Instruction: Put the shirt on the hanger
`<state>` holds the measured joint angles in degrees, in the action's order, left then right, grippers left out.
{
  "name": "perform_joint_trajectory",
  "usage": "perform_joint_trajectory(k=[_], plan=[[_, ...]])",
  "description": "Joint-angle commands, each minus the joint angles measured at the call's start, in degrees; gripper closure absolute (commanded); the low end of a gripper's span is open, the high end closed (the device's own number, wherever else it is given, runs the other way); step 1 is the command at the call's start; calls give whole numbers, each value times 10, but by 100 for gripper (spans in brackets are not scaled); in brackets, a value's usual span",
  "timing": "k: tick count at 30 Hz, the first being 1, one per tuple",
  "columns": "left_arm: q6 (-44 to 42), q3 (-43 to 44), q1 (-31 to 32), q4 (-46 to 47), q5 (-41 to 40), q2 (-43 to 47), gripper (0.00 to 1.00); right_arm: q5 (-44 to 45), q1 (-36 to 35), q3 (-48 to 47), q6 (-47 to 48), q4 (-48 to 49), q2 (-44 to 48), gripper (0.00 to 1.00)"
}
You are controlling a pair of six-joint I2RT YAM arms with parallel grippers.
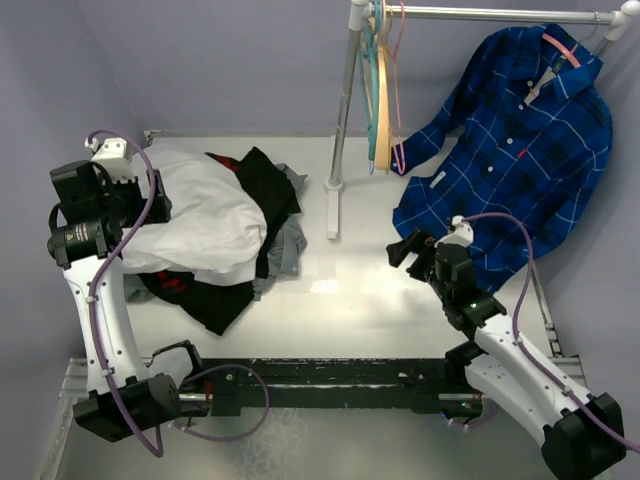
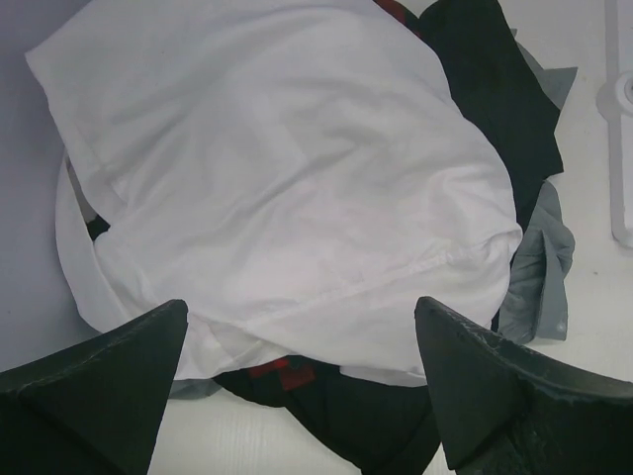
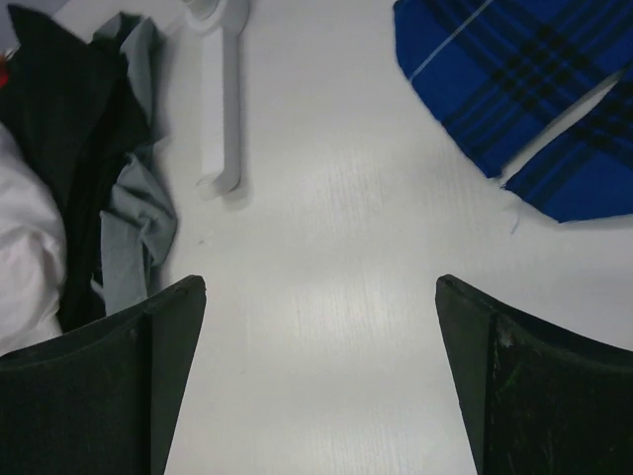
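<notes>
The white shirt (image 1: 205, 215) lies crumpled on top of a clothes pile at the table's left. It fills the left wrist view (image 2: 277, 168). My left gripper (image 1: 157, 200) hovers at the shirt's left edge, open and empty (image 2: 302, 307). The thin pink hanger (image 1: 397, 95) hangs on the rail at the back, beside a teal and a tan one. My right gripper (image 1: 405, 250) is open and empty above bare table right of centre (image 3: 319, 287), apart from both shirt and hanger.
A black garment with red marks (image 1: 215, 300) and a grey garment (image 1: 290, 245) lie under the shirt. A blue plaid shirt (image 1: 520, 160) hangs on the rail at the right. The rack's post and foot (image 1: 333, 200) stand mid-table, and the foot shows in the right wrist view (image 3: 220, 99).
</notes>
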<state>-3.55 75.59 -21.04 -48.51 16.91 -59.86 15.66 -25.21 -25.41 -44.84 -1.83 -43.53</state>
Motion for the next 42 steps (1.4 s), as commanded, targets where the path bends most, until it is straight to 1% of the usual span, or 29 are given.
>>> perform_joint_trajectory(k=[1, 2, 4, 7, 10, 11, 14, 16, 18, 20, 22, 26, 32, 36, 38, 39, 41, 42], plan=[[13, 22, -5, 8, 10, -5, 0, -197, -4, 68, 52, 170, 17, 0], [11, 21, -4, 7, 17, -8, 0, -227, -4, 96, 44, 223, 17, 0], [-16, 23, -3, 1, 18, -17, 0, -245, -5, 121, 24, 310, 5, 0], [-107, 25, 12, -15, -13, -24, 0, -242, -10, 102, 69, 317, -46, 0], [-218, 10, 20, -56, 38, -31, 0, -253, -12, 76, 113, 311, -102, 0], [-272, 1, 22, -76, 62, -33, 1, -256, -12, 69, 119, 310, -117, 0], [-416, -32, 31, -171, 155, -27, 1, -280, -15, 61, 129, 332, -157, 0], [-488, -47, 54, -221, 191, -18, 1, -291, -17, 61, 121, 354, -180, 0], [-528, -65, 100, -254, 188, -7, 1, -302, -20, 65, 111, 381, -205, 0], [-546, -94, 147, -261, 159, 3, 1, -307, -25, 72, 100, 407, -229, 0], [-555, -131, 173, -243, 120, 7, 1, -308, -30, 77, 93, 427, -247, 0], [-560, -204, 191, -163, 75, 6, 1, -298, -44, 79, 85, 444, -264, 0], [-545, -267, 198, -27, 76, 1, 0, -293, -57, 69, 89, 435, -273, 0], [-541, -277, 202, 24, 89, -24, 0, -298, -64, 64, 91, 437, -275, 0], [-540, -278, 202, 42, 90, -46, 0, -302, -79, 57, 106, 435, -276, 0], [-540, -278, 202, 49, 89, -62, 2, -303, -93, 49, 122, 431, -279, 0], [-539, -265, 202, 47, 93, -77, 11, -295, -125, 23, 166, 402, -292, 0], [-541, -257, 202, 40, 98, -81, 16, -276, -142, 10, 189, 390, -299, 0]])
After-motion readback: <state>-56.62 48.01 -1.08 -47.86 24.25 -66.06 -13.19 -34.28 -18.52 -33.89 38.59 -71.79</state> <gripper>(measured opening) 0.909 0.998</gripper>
